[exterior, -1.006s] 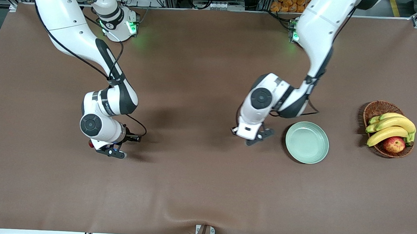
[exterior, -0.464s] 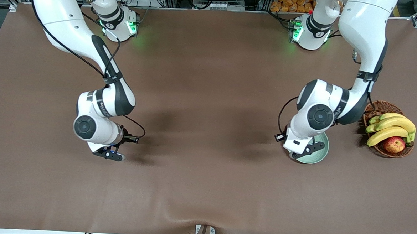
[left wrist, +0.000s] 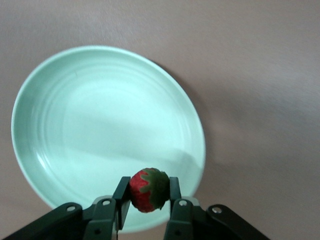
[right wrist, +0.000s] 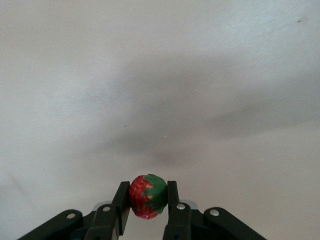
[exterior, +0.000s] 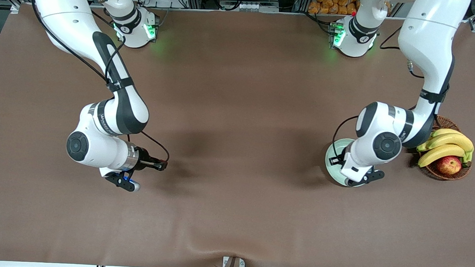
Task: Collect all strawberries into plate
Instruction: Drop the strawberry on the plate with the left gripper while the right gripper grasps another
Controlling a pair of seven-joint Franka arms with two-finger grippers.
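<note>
My left gripper (left wrist: 147, 187) is shut on a strawberry (left wrist: 149, 190), red with a dark green cap, and holds it over the edge of the pale mint-green plate (left wrist: 100, 125). In the front view the left hand covers much of the plate (exterior: 333, 161). My right gripper (right wrist: 146, 192) is shut on a second strawberry (right wrist: 147, 196) and holds it above bare brown table toward the right arm's end. The plate looks empty in the left wrist view. A third strawberry is not in view.
A brown wicker basket (exterior: 436, 120) stands beside the plate toward the left arm's end of the table. It holds bananas (exterior: 446, 145) and a red-yellow apple (exterior: 448, 165). The brown mat has a ripple near the front edge (exterior: 215, 246).
My left arm has swung from the middle of the table to over the plate, carrying its strawberry. My right hand has shifted a little toward the right arm's end and turned, and has picked up its strawberry.
</note>
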